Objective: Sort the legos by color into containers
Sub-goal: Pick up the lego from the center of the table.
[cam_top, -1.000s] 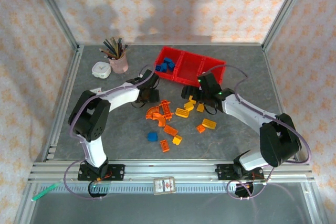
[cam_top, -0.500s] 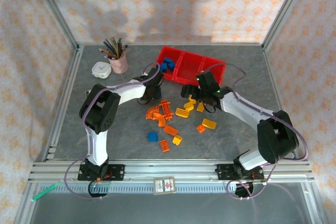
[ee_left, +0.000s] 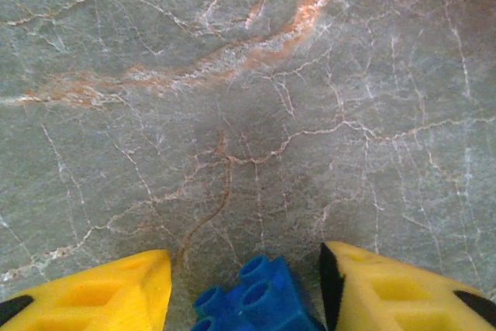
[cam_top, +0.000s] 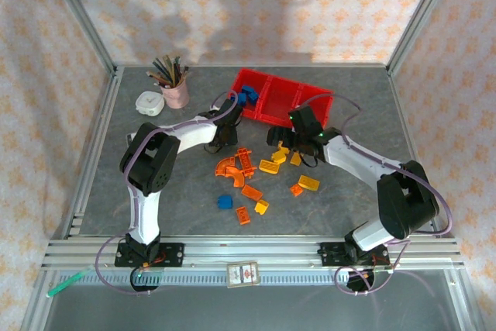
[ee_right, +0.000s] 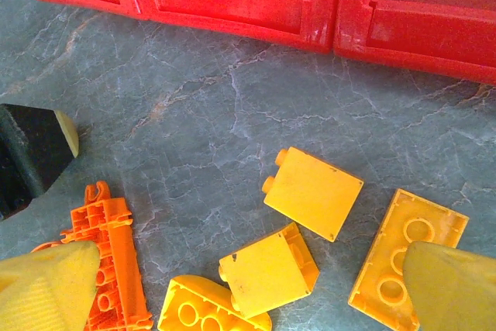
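My left pincer is closing on a small blue studded plastic brick beside the 3 joined red plastic bins; not yet gripped, it still rests on the grey marbled worktop.

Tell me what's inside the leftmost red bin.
Blue legos lie in the leftmost red bin. The left gripper, closing on a blue brick, covers its near left corner, so anything there is hidden.
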